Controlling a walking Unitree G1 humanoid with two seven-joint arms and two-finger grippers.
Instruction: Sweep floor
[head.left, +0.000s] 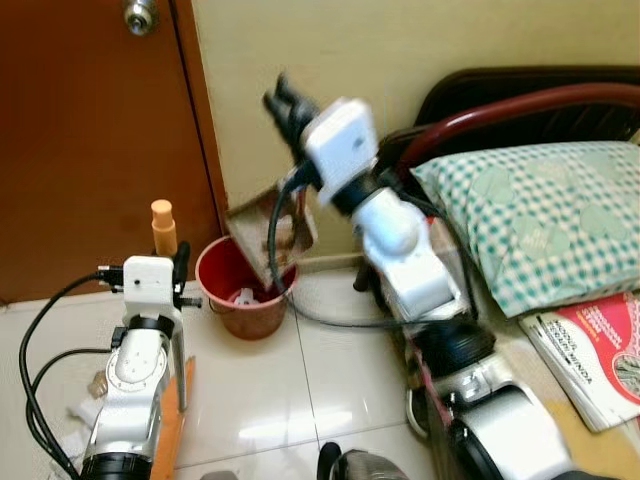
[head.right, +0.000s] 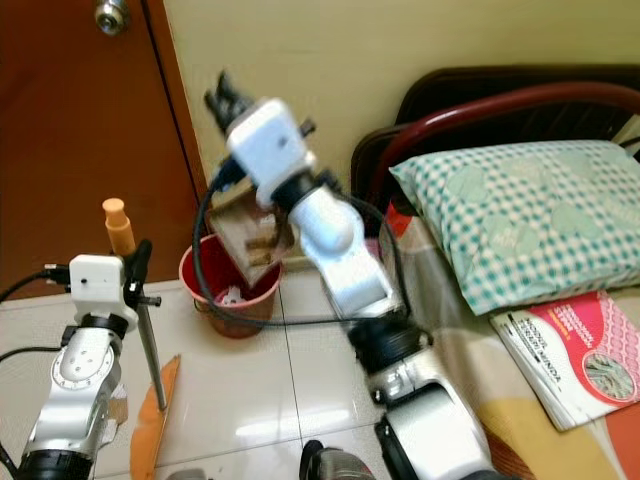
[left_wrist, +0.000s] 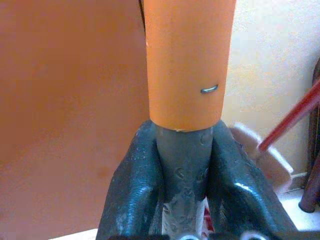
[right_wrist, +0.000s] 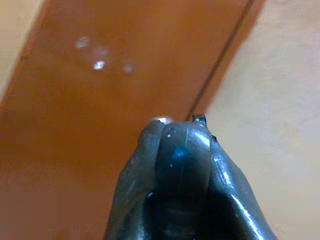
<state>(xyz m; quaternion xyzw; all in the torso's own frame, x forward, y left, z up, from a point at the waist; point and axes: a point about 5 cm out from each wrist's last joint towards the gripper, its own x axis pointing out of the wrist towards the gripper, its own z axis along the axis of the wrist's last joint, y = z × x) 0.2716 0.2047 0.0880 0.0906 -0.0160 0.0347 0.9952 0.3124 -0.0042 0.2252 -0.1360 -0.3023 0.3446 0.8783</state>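
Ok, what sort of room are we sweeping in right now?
Most likely a bedroom corner: a checked pillow lies on a bed with a dark headboard, beside a brown wooden door. A red bucket stands on the glossy tiled floor.

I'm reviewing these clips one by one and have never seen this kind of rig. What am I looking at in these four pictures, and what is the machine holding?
This is a humanoid robot with two silver arms, seen from its own cameras. The two wide pictures come from the two eyes in its head, looking down at a tiled floor by a brown door. The two close-ups come from cameras on each wrist, looking along the black jaws.

The left gripper is shut on a grey broom handle with an orange cap; the stick runs down to the floor.

The right gripper is raised near the wall, shut on a dark rounded handle. Below it a dustpan tilts over a red bucket, which has some scraps inside.

On the right lie a checked pillow and a pink booklet.
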